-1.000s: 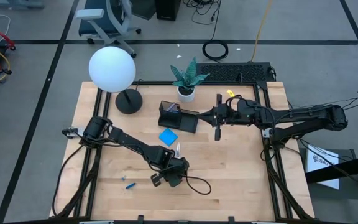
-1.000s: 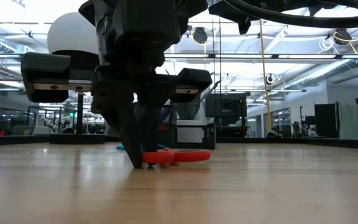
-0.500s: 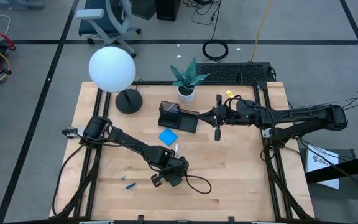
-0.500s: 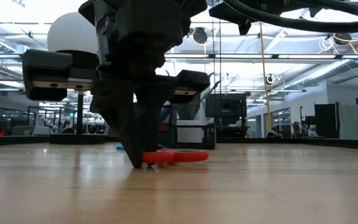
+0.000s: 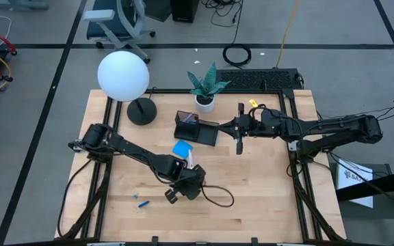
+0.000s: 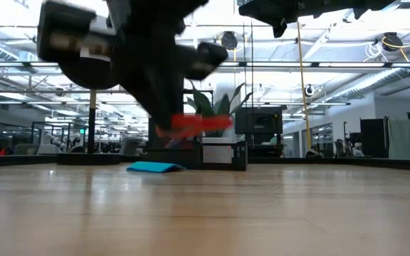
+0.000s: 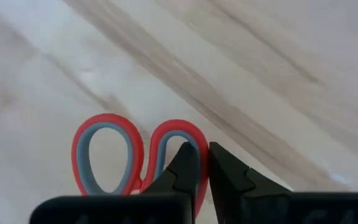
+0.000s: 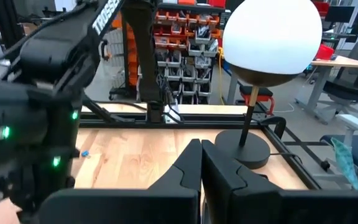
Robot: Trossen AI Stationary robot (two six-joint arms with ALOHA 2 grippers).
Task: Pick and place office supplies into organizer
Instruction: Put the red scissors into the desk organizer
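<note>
The left gripper [image 7: 202, 167] is clamped on 1 red handle loop of the scissors [image 7: 114, 155], held clear above the table [image 6: 276, 213] with their long axis about level. The right gripper [image 8: 201, 163] is closed, empty, high above the table.
</note>
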